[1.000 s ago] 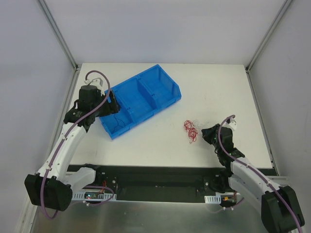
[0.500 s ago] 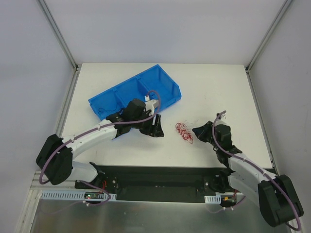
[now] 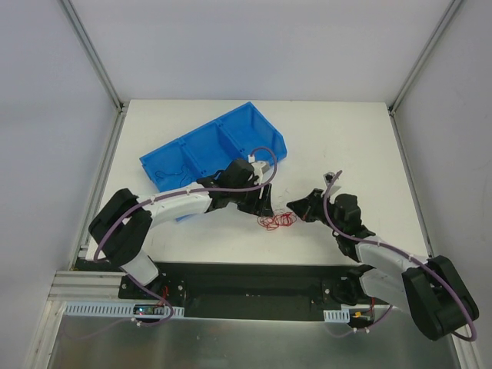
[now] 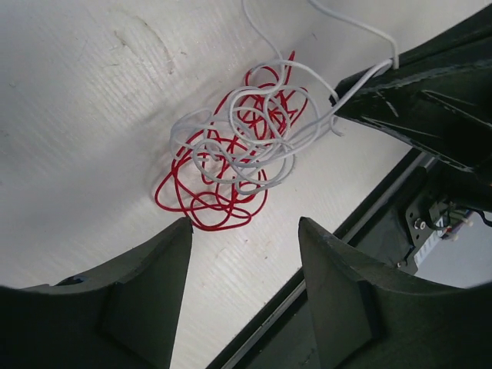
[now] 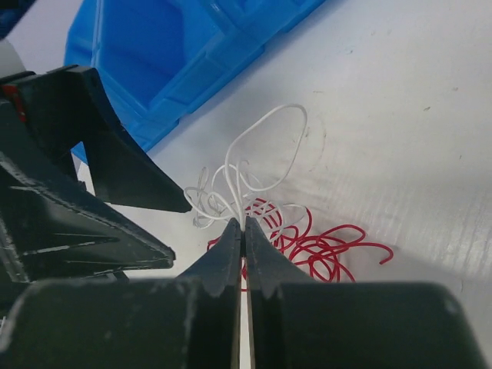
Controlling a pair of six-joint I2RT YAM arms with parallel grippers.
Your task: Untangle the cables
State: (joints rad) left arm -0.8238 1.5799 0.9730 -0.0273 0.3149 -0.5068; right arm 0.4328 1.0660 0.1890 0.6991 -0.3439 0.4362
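The cables are a small tangle of thin curly wires on the white table between my two grippers. In the left wrist view a white wire lies looped over a red wire. No black wire shows in the tangle. My right gripper is shut on a strand of the white wire, with the red wire just beyond its tip. It sits right of the tangle in the top view. My left gripper is open and empty just short of the tangle, left of it in the top view.
A blue divided bin stands at the back left of the table, close behind the left arm, and shows in the right wrist view. The table's front edge and black base rail lie just near of the tangle.
My left arm swung from the bin across to the tangle's left side. My right gripper moved left onto the tangle, still shut on the white wire. The tangle shifted left and nearer.
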